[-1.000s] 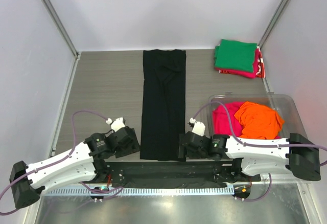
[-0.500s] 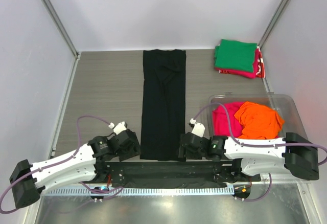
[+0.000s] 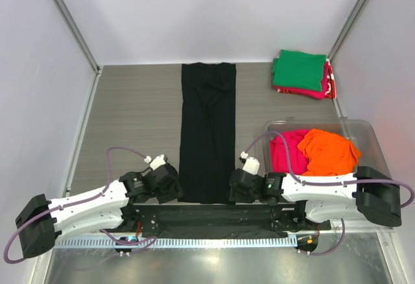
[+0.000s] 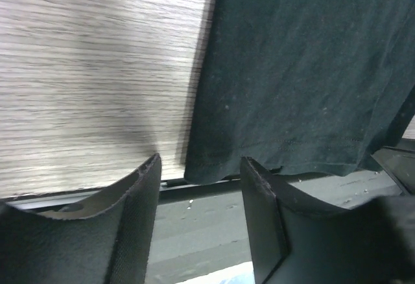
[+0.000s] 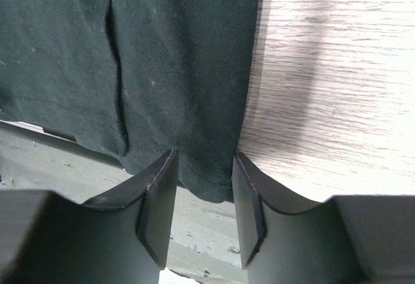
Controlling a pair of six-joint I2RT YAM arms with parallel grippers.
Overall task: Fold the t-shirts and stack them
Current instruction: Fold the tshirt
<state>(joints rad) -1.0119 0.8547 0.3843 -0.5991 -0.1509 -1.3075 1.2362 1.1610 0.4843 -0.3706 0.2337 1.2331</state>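
A black t-shirt [image 3: 207,135] lies folded into a long narrow strip down the middle of the table. My left gripper [image 3: 170,190] is open at its near left corner; in the left wrist view the hem corner [image 4: 207,170] lies just beyond the gap between the fingers [image 4: 133,219]. My right gripper [image 3: 235,187] is open at the near right corner; in the right wrist view the hem corner [image 5: 211,180] sits between the fingers [image 5: 159,200], not pinched. Folded green [image 3: 298,69] and pink-red [image 3: 305,91] tees are stacked at the far right.
A clear plastic bin [image 3: 369,131] at the near right holds a magenta tee [image 3: 286,151] and an orange tee [image 3: 331,151]. A dark rail [image 3: 207,216] runs along the table's near edge. Grey walls close in left, right and back.
My left gripper has moved down and slightly inward toward the near left corner of the black t-shirt. The shirt has not moved.
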